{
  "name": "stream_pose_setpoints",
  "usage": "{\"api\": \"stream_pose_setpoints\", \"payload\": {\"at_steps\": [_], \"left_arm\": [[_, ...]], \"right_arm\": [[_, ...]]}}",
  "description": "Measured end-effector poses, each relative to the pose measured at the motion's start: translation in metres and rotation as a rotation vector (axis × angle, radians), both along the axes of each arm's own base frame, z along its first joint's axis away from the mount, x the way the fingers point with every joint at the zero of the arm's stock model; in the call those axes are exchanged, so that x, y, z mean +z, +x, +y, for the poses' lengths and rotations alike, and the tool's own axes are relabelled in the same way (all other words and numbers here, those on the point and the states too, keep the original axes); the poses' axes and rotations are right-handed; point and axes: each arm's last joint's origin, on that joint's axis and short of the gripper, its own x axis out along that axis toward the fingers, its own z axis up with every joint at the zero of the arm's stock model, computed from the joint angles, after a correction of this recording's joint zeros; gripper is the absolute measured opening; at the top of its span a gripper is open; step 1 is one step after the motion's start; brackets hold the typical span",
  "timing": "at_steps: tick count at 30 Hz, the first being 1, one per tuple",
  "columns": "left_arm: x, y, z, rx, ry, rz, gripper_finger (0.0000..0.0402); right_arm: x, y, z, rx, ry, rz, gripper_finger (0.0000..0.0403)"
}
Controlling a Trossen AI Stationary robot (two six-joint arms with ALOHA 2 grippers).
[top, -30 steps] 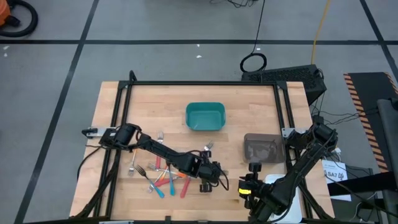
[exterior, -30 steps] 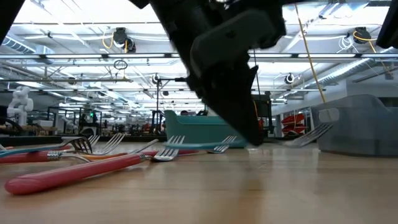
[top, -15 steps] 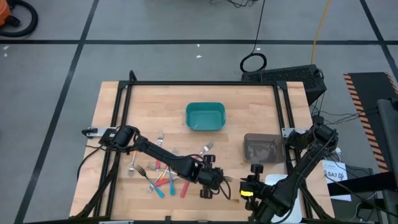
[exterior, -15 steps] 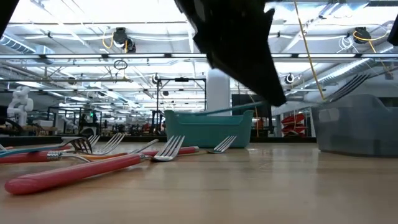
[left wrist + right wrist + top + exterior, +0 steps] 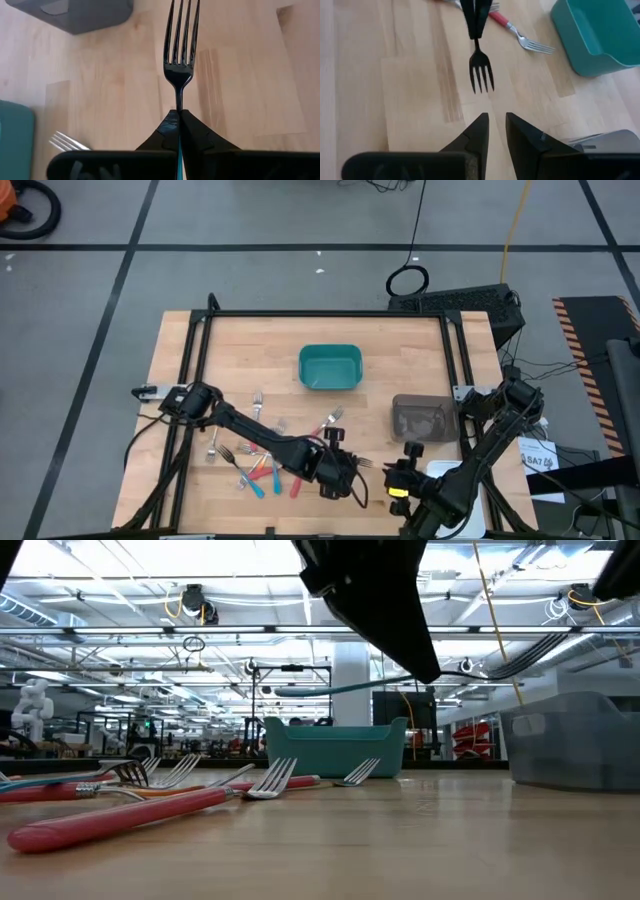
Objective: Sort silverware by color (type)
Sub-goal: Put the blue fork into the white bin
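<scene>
From overhead there's one teal bin (image 5: 329, 367), one grey bin (image 5: 423, 418), and a forks pile (image 5: 258, 464) I can't count. The wrist cams show the left gripper (image 5: 179, 116) clamping a teal-handled fork (image 5: 180, 47) off the table, facing the right gripper (image 5: 496, 121), slightly parted, empty.

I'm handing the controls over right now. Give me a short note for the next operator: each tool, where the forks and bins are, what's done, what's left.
Left tool: shut on a teal-handled fork, held above the table, tines toward the right tool.
Right tool: at the table's near right, fingers slightly apart, holding nothing, facing the fork tines.
Teal bin: mid-table, looks empty.
Grey bin: right side; contents unclear.
Fork pile: red, orange and teal handles, still mixed, near left.
Done: one fork lifted.
Left: place it, probably via a handover, then sort the pile.
</scene>
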Motion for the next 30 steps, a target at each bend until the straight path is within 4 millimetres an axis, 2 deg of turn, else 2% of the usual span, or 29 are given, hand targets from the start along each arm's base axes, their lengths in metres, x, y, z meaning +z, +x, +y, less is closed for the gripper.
{"api": "stream_pose_setpoints", "payload": {"at_steps": [10,17,24,30], "left_arm": [[0.001,-0.001,0.001,0.019,0.073,-0.016,0.0001],[0.001,-0.001,0.001,0.02,0.114,-0.026,0.0001],[0.001,-0.003,-0.003,-0.009,0.143,-0.025,0.0001],[0.002,-0.006,-0.009,-0.06,0.257,-0.029,0.0001]], "right_arm": [[0.001,0.008,-0.008,-0.088,0.017,-0.057,0.0059],[0.001,0.018,-0.018,-0.342,0.177,-0.184,0.0059],[0.0,0.023,-0.024,-0.363,0.186,-0.159,0.0059],[0.0,0.027,-0.023,-0.374,0.221,-0.183,0.0059]]}}
